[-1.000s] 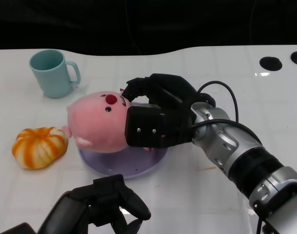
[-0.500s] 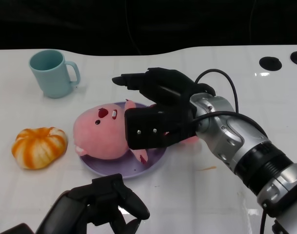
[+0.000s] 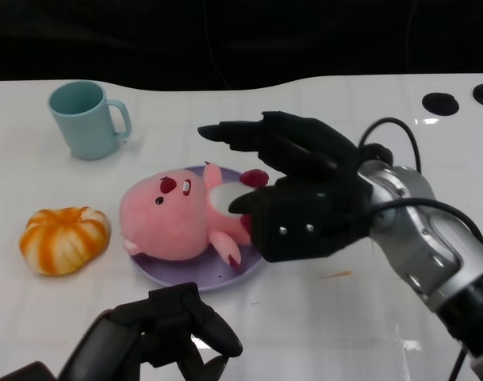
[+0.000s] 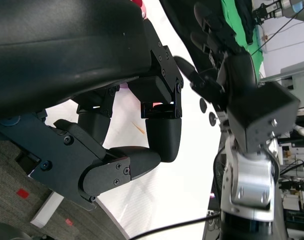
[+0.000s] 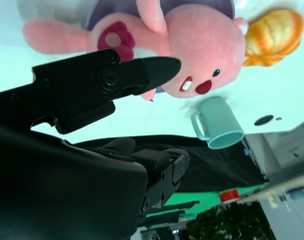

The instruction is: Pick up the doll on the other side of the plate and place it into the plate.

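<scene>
The pink plush doll (image 3: 174, 218) lies on its side on the purple plate (image 3: 189, 279), head toward the left. The right wrist view shows the doll (image 5: 201, 45) lying free, with the plate's rim (image 5: 191, 6) behind it. My right hand (image 3: 297, 186) hovers just right of and above the doll, fingers spread and holding nothing. Its fingertips (image 5: 156, 67) are off the plush. Near the table's front edge sits my left hand (image 3: 174, 325), fingers curled in with nothing in them; the left wrist view shows its fingers (image 4: 137, 160) folded.
A teal mug (image 3: 86, 119) stands at the back left. An orange striped pumpkin-like toy (image 3: 64, 238) lies left of the plate. Two dark round holes (image 3: 441, 101) mark the table's far right. Bare white table lies right of and in front of the plate.
My right hand set the doll down onto the plate, let go of it, and drew back to the right with its fingers spread. The left hand stayed still.
</scene>
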Controlling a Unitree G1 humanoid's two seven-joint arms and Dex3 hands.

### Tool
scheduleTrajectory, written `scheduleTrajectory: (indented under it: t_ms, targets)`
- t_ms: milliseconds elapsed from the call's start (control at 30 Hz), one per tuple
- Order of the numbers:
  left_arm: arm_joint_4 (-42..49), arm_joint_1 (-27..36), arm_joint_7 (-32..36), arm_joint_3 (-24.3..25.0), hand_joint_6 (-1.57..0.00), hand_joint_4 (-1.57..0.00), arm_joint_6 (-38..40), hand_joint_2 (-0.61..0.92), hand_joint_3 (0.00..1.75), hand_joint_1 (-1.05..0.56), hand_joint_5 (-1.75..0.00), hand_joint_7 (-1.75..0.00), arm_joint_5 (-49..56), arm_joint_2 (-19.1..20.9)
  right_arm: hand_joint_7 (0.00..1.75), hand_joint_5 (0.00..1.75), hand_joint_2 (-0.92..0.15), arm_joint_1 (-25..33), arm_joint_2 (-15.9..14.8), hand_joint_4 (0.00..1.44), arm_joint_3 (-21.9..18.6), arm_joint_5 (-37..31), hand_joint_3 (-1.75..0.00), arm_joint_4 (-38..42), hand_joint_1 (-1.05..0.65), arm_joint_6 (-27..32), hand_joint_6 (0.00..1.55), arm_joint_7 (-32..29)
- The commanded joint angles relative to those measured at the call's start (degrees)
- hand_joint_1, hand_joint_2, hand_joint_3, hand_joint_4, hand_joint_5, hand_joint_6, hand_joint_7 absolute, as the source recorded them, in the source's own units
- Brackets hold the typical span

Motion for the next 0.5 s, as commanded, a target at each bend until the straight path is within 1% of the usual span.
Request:
scheduleTrajectory:
  t_ms: [33, 100, 167, 200, 267, 300, 333, 367, 400, 433, 500]
  targets:
    - [0.17, -0.53, -0.10, 0.26, -0.78, -0.68, -0.67, 0.58, 0.93, -0.31, -1.74, -1.27, 0.26, 0.55, 0.11, 0.74, -0.92, 5.50, -1.21, 0.22, -3.62, 4.44, -0.17, -6.72, -0.63, -0.22, 0.43, 0.24]
    - [0.30, -0.76, -0.05, 0.24, -0.78, -0.67, -0.53, 0.57, 0.93, -0.32, -1.74, -1.28, 0.31, 0.54, 0.15, 0.85, -0.92, 9.20, -1.31, 0.29, -5.59, 7.29, -0.13, -10.46, -0.57, -0.24, 0.52, 0.37]
    - [0.35, -0.78, -0.01, 0.31, -0.78, -0.68, -0.04, 0.57, 0.93, -0.33, -1.74, -1.29, -0.17, 0.33, 0.19, 0.92, -0.92, 12.68, -1.47, 0.34, -7.43, 10.51, -0.11, -13.66, -0.52, -0.98, 0.58, 0.69]
    - [0.34, -0.75, -0.02, 0.36, -0.78, -0.69, 0.18, 0.57, 0.93, -0.33, -1.74, -1.29, -0.45, 0.24, 0.23, 1.00, -0.92, 13.98, -1.56, 0.38, -8.14, 11.93, -0.10, -14.80, -0.47, -1.44, 0.63, 0.90]
    - [0.22, -0.66, -0.05, 0.43, -0.78, -0.69, 0.28, 0.56, 0.94, -0.33, -1.74, -1.30, -0.48, 0.37, 0.27, 1.07, -0.92, 16.52, -1.93, 0.38, -9.51, 14.69, -0.09, -17.02, -0.43, -2.20, 0.65, 1.60]
    - [0.15, -0.60, -0.08, 0.47, -0.78, -0.69, 0.22, 0.56, 0.95, -0.34, -1.74, -1.31, -0.32, 0.53, 0.42, 1.18, -0.92, 17.66, -2.16, 0.42, -10.10, 15.93, -0.12, -18.06, -0.39, -2.45, 0.67, 1.97]
    - [0.10, -0.56, -0.10, 0.50, -0.77, -0.70, 0.17, 0.56, 0.95, -0.34, -1.74, -1.31, -0.21, 0.63, 0.55, 1.22, -0.92, 18.43, -2.33, 0.43, -10.49, 16.77, -0.13, -18.80, -0.37, -2.59, 0.63, 2.26]
    - [0.16, -0.48, -0.07, 0.54, -0.77, -0.70, -0.28, 0.56, 0.95, -0.35, -1.74, -1.32, 0.07, 0.69, 0.62, 1.24, -0.91, 19.78, -2.69, 0.44, -11.01, 17.78, -0.14, -20.14, -0.36, -2.65, 0.61, 2.65]
    - [0.27, -0.44, -0.07, 0.57, -0.77, -0.69, -0.78, 0.55, 0.96, -0.34, -1.73, -1.32, 0.27, 0.72, 0.76, 1.31, -0.89, 20.79, -3.02, 0.49, -11.34, 18.46, -0.20, -21.11, -0.29, -2.83, 0.62, 2.93]
    - [0.19, -0.39, -0.08, 0.69, -0.76, -0.68, -0.57, 0.54, 0.97, -0.34, -1.73, -1.32, 0.18, 0.76, 0.84, 1.34, -0.80, 22.12, -3.53, 0.51, -11.86, 19.36, -0.39, -22.14, -0.25, -3.60, 0.62, 3.25]
    - [-0.04, -0.26, -0.14, 0.99, -0.76, -0.68, 0.25, 0.53, 0.98, -0.33, -1.74, -1.31, -0.45, 0.72, 0.92, 1.36, -0.56, 24.22, -4.19, 0.61, -12.67, 20.37, -0.88, -23.68, -0.13, -4.74, 0.69, 3.42]
